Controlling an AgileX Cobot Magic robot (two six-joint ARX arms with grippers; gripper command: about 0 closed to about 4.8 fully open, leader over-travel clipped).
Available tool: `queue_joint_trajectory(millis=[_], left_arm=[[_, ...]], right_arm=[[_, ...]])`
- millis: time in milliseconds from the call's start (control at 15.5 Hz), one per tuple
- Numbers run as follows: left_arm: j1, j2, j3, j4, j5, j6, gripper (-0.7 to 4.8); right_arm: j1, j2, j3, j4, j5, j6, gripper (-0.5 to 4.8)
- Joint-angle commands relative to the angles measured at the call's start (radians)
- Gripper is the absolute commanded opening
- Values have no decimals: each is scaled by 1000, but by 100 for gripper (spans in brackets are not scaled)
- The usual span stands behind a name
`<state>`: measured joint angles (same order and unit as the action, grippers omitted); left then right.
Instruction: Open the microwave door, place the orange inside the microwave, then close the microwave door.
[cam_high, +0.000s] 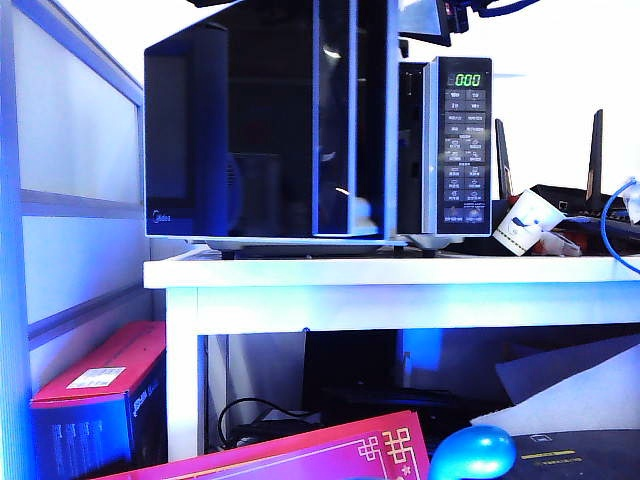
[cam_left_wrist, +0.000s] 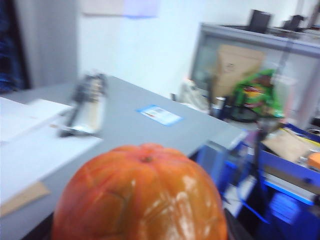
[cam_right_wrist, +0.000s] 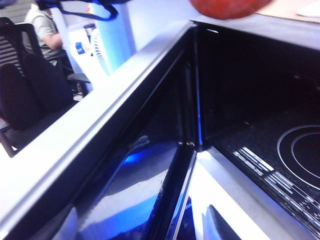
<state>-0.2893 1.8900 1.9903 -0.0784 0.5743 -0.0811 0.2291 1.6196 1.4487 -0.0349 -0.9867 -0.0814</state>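
Exterior view: microwave (cam_high: 300, 120) door (cam_high: 260, 120) stands ajar, cavity dark.

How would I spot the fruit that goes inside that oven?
Find the big black microwave on the white table. The orange is above its grey top, filling the left pincer's camera; the pincer itself is hidden. It is the only round, ribbed, bright orange thing there.

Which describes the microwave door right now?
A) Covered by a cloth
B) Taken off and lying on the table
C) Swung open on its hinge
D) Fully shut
C: the right wrist view shows the microwave door angled away from the dark cavity of the microwave, and the exterior view shows it standing out in front.
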Motion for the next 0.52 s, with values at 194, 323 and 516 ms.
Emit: queue_joint_trajectory(millis=[194, 323, 516], left_arm=[[-2, -11, 2, -3, 59, -35, 182], [-1, -11, 2, -13, 89, -70, 182], [-2, -11, 2, -21, 124, -78, 182]], right_arm=[[11, -6, 5, 16, -117, 37, 335], [22, -11, 5, 17, -120, 37, 335], [53, -12, 5, 16, -136, 37, 335]])
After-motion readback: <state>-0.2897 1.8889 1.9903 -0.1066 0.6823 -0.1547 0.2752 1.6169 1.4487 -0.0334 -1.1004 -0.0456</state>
